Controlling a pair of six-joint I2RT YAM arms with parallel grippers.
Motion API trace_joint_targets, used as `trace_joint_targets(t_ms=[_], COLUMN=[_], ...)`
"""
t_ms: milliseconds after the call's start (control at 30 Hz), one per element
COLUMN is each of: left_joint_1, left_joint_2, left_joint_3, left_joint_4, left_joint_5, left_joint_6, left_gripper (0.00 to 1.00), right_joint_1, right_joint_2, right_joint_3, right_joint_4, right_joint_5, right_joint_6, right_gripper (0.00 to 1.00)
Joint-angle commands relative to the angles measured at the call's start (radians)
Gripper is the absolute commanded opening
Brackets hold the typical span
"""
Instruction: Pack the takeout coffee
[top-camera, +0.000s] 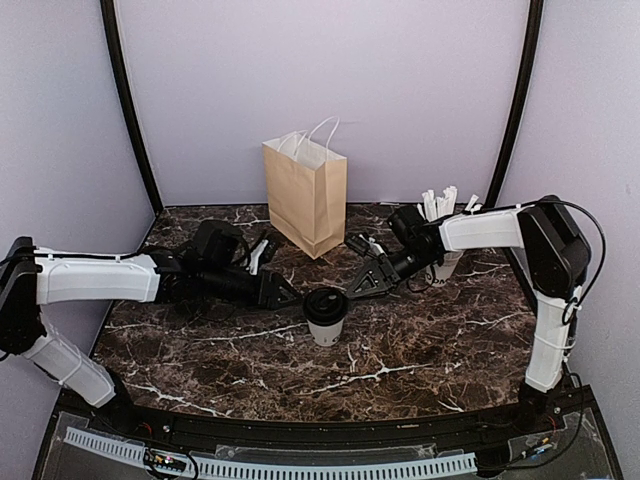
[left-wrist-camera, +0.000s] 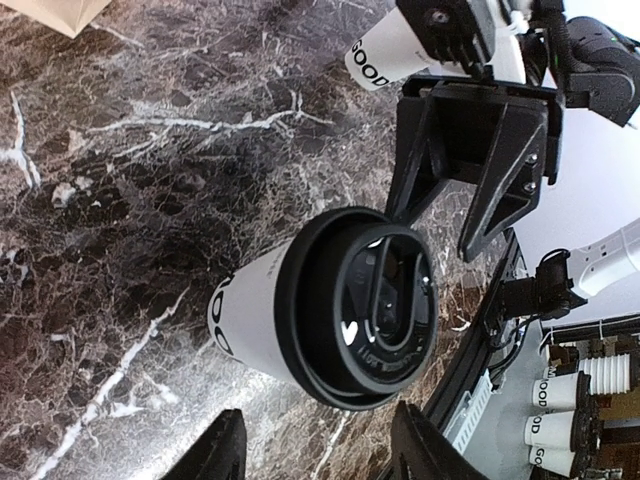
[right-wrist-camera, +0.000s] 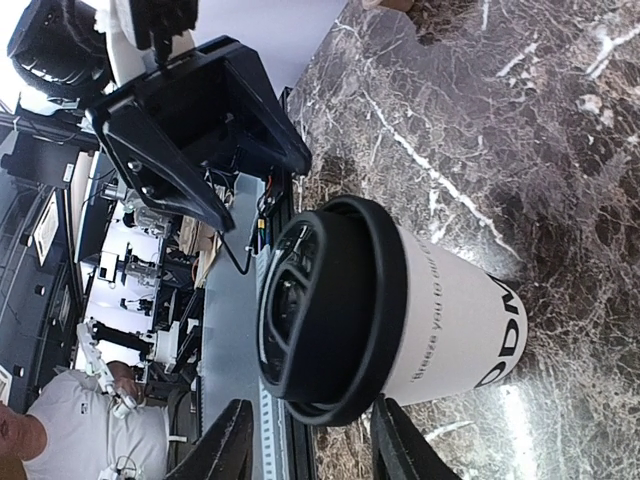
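Note:
The takeout coffee (top-camera: 325, 318), a white paper cup with dark lettering and a black lid, stands upright on the marble table (top-camera: 420, 350), near the centre. My left gripper (top-camera: 292, 294) is open just to the cup's left, level with the lid. My right gripper (top-camera: 353, 288) is open just to its right. In the left wrist view the takeout coffee (left-wrist-camera: 248, 312) lies ahead of the left gripper (left-wrist-camera: 320, 455), not between the fingers. In the right wrist view the takeout coffee (right-wrist-camera: 450, 325) likewise sits ahead of the right gripper (right-wrist-camera: 310, 450). Neither gripper holds anything.
A brown paper bag (top-camera: 305, 195) with white handles stands open at the back centre. A second white cup (top-camera: 440, 240) with white wrapped straws stands at the back right, behind the right arm. Purple walls close in the table.

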Motion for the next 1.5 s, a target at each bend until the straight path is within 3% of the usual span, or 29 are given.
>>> trace_joint_targets(t_ms=[0,200,367,900,1033,1267,1333,1467], left_joint_1=[-0.001,-0.002,-0.016,-0.014,-0.001,0.025,0.029,0.03], left_joint_2=[-0.067,-0.063,-0.011,0.209,0.264,0.342,0.349,0.333], left_joint_3=[0.006,-0.039,-0.038,0.026,0.023,-0.024,-0.043,-0.039], left_joint_4=[-0.019,0.035,0.097,0.169,0.146,0.097,0.122,0.17], left_joint_5=[-0.061,-0.067,-0.053,-0.004,0.016,0.01,0.022,0.036], left_joint_6=[0.001,-0.099,-0.14,-0.154,-0.154,-0.177,-0.178,-0.126], left_gripper=[0.53,0.61,0.65,0.54,0.5,0.46,0.45,0.47], right_joint_1=[0.006,0.005,0.005,0.013,0.025,0.028,0.028,0.029], right_joint_2=[-0.031,-0.019,0.046,0.092,0.136,0.259,0.251,0.172], right_joint_3=[0.01,0.029,0.089,0.03,-0.029,-0.042,-0.035,-0.023], right_joint_4=[-0.023,-0.02,-0.053,0.028,0.091,0.0,-0.005,0.018], right_joint_5=[-0.023,0.049,0.068,0.035,0.108,0.344,0.324,0.124], right_joint_6=[-0.025,-0.029,-0.039,0.054,0.155,0.173,0.151,0.103], right_gripper=[0.42,0.39,0.3,0.26,0.23,0.17,0.17,0.22])
